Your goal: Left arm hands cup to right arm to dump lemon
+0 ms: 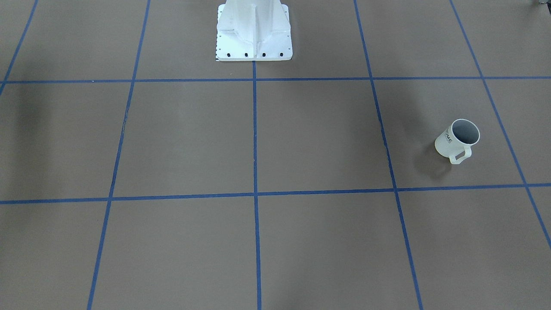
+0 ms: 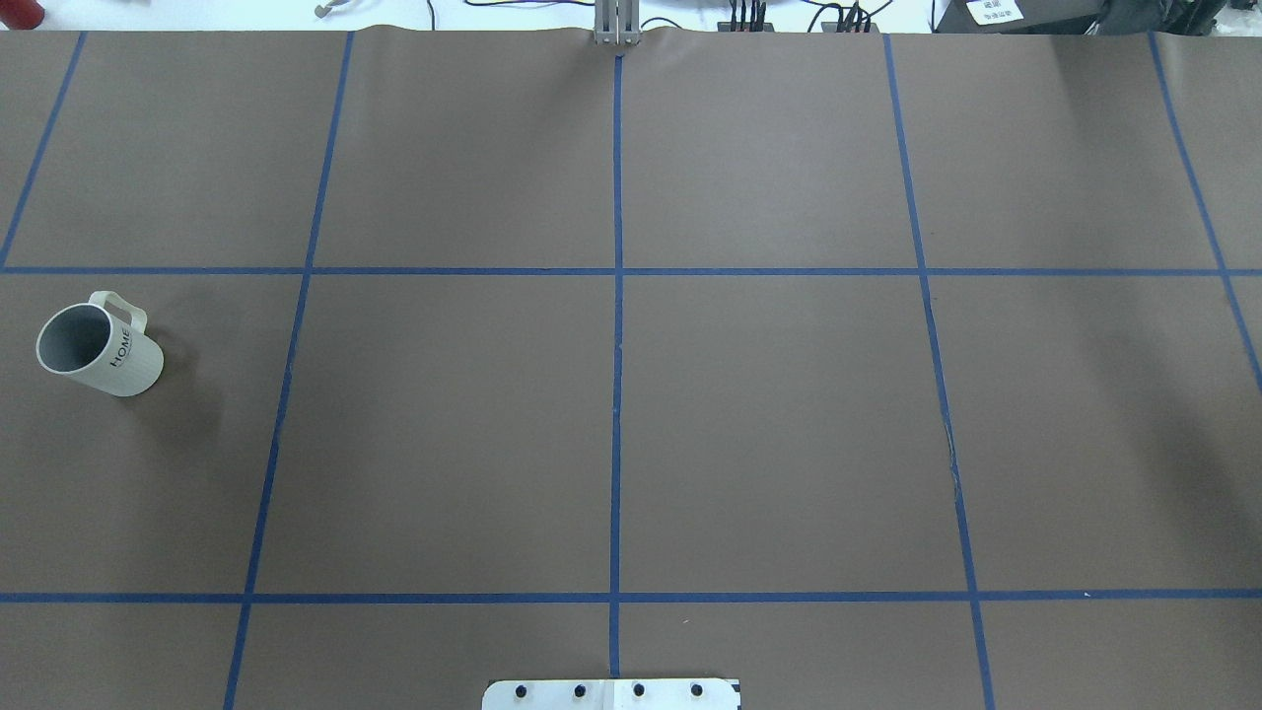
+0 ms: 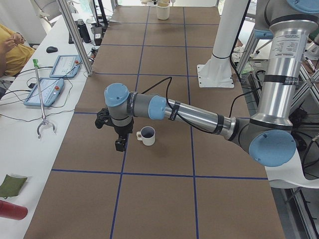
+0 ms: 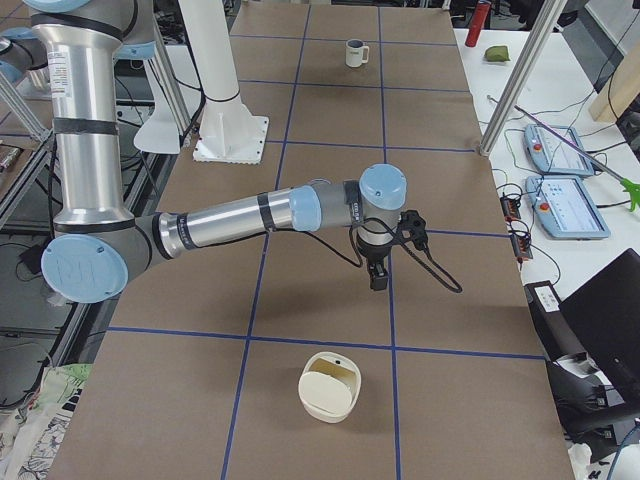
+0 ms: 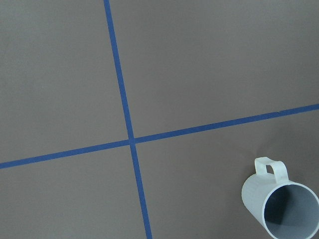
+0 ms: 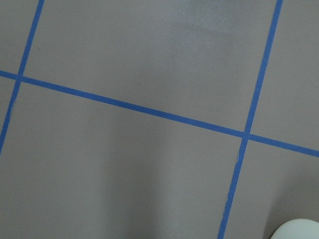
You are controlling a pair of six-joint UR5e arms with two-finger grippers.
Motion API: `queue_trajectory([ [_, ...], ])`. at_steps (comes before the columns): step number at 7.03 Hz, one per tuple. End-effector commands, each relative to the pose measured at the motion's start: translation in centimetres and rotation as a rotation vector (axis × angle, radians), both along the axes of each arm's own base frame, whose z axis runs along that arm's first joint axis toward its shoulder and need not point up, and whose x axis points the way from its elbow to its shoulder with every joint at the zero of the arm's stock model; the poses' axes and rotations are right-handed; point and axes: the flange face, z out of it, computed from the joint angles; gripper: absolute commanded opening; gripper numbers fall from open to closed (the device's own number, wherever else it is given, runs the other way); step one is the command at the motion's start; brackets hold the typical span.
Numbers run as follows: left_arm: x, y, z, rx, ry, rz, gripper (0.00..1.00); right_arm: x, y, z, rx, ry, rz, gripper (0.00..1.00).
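Cup [image 2: 99, 350] upright amid open table [image 2: 789, 424], beside left tool [image 3: 119, 144]; right tool [image 4: 378, 278] far off; tool openings: cannot tell.

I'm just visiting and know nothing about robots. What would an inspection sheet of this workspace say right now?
Surface: brown table covering marked into squares by blue tape.
Job's things: cup stands upright on the robot's left side, held by nothing. Its inside looks empty and no lemon is seen.
Clutter: a cream container at the table end on the robot's right.
Grippers: left gripper hangs beside the cup. Right gripper hangs over bare table. Whether either gripper's jaws are open cannot be told.
Cables: a black cable loops off the right wrist.
Surroundings: two teach pendants on a side bench, with a person at its edge.
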Motion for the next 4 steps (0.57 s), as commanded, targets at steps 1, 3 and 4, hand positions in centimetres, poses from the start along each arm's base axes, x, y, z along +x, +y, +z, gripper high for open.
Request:
queue_trajectory([
  [1, 0.01, -0.06, -0.34, 0.008, 0.002, 0.0, 1.0, -0.04, -0.01, 0.14, -0.003, 0.001, 0.0, 1.0],
  [3, 0.01, -0.04, -0.65, 0.015, 0.002, 0.0, 1.0, 0.03, -0.04, -0.07, -0.001, -0.001, 0.002, 1.0],
  [4, 0.01, -0.04, -0.65, 0.015, 0.002, 0.0, 1.0, 0.03, -0.03, -0.15, 0.0, -0.001, 0.002, 1.0],
])
